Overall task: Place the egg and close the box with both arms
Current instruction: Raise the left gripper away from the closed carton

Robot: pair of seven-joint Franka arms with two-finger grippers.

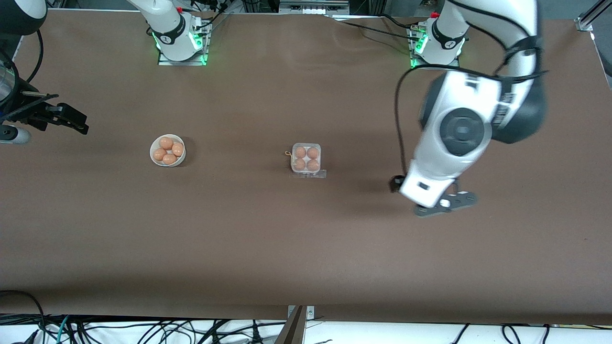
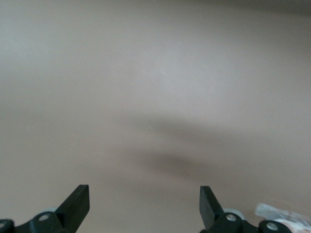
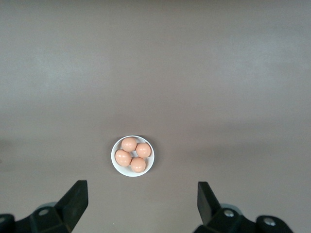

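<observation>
Box (image 1: 306, 160) sits near the middle of the table (image 1: 306, 248), with four orange-brown eggs filling its four cells; its clear lid appears to lie down over them, though whether it is latched cannot be told. One egg (image 1: 300, 152) occupies the cell farther from the front camera, toward the right arm's end. Bowl (image 1: 168, 151), round and white, stands well apart from the box toward the right arm's end of the table and holds four more eggs (image 3: 132, 155). Left gripper (image 2: 145, 201) is up in the air over bare table toward the left arm's end, well apart from the box; its fingers (image 2: 77, 201) are spread wide with nothing between them, and a corner of clear plastic (image 2: 282, 214) shows at the edge of the left wrist view. Right gripper (image 3: 143, 200) is raised at the right arm's end of the table, looking down on the bowl, its fingers spread wide and holding nothing.
</observation>
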